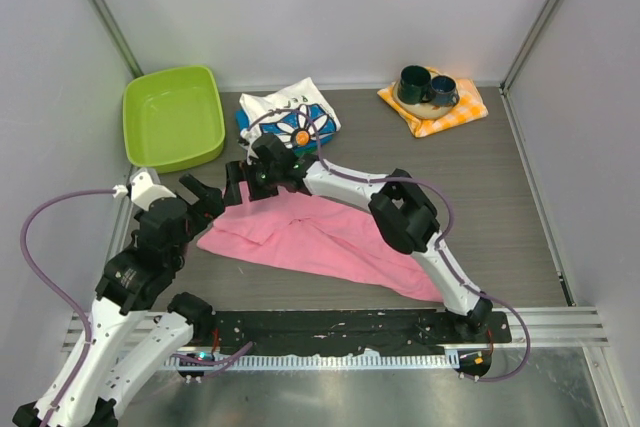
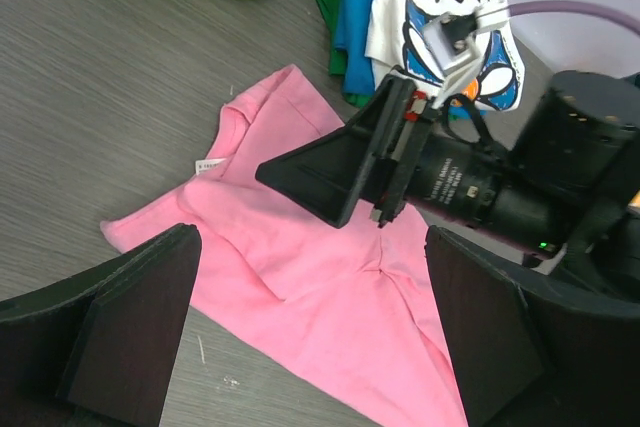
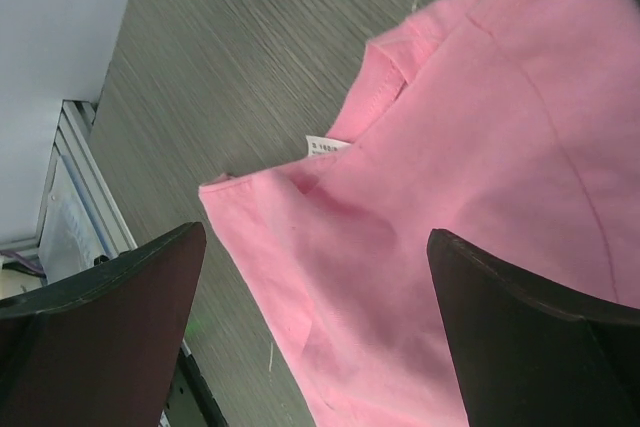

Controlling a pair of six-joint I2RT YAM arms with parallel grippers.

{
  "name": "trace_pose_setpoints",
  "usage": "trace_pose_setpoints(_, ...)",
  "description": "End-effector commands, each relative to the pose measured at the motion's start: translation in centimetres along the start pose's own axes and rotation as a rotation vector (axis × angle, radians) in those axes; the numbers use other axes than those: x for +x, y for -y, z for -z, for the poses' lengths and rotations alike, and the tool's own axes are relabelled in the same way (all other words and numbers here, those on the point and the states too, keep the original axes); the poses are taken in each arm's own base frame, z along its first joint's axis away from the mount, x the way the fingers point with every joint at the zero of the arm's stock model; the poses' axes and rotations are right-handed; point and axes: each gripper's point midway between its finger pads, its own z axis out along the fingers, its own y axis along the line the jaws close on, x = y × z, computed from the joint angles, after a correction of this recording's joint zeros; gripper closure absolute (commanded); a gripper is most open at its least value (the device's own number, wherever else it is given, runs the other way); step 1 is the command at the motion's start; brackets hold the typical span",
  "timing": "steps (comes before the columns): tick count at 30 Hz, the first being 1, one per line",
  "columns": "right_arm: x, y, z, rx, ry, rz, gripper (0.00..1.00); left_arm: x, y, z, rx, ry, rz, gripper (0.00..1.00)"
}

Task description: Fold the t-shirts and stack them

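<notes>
The pink t-shirt (image 1: 310, 239) lies rumpled on the tabletop (image 1: 500, 197) at mid-frame. The left tool (image 1: 205, 197) and the right tool (image 1: 245, 187) hang close together at its upper-left corner, each with fingers spread wide and pinching nothing. The white daisy-print t-shirt (image 1: 297, 119) sits on the folded blue and green t-shirts (image 2: 352, 17) at upper centre, beside the green tub (image 1: 172, 117).

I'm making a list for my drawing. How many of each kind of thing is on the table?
Dark green ceramic mugs: 2
Lime green plastic tub: 1
Orange-and-white checked cloth: 1
Bright pink cloth t-shirt: 1
Pile of folded t-shirts, white daisy-print on top: 1
Round beige plate: 1
Total: 7
</notes>
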Motion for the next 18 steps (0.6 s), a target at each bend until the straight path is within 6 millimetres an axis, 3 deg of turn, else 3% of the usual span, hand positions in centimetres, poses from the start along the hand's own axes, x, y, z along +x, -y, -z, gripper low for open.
trace_pose_setpoints(1, -0.2, -1.7, -0.8, -0.086, -0.009, -0.043, 0.00, -1.4, 0.0, 0.4, -0.008, 0.043, 0.001, 0.00)
trace_pose_setpoints(6, 0.9, 1.7, -1.7, 0.014, -0.011, -0.084, 0.00, -1.1, 0.0, 0.2, -0.003, 0.041, 0.001, 0.00)
trace_pose_setpoints(9, 1.3, 5.6, -1.5, 0.153, 0.002, -0.120, 0.00, -1.0, 0.0, 0.1, -0.003, 0.037, -0.002, 0.00)
trace_pose_setpoints(12, 1.4, 10.5, -0.4, 0.299, 0.014, -0.192, 0.00, -1.1, 0.1, 0.1, -0.001, 0.041, -0.003, 0.00)
trace_pose_setpoints(14, 1.3, 14.4, 1.3, 0.417, 0.027, -0.246, 0.00, -1.2, 0.1, 0.0, -0.003, 0.043, -0.009, 0.00)
trace_pose_setpoints(16, 1.4, 17.0, 2.8, 0.489, 0.043, -0.300, 0.00, -1.2, 0.1, -0.1, -0.007, 0.043, -0.015, 0.00)
trace_pose_setpoints(18, 1.3, 20.7, 5.5, 0.604, 0.075, -0.357, 0.00, -1.1, 0.2, -0.2, -0.007, 0.043, -0.015, 0.00)
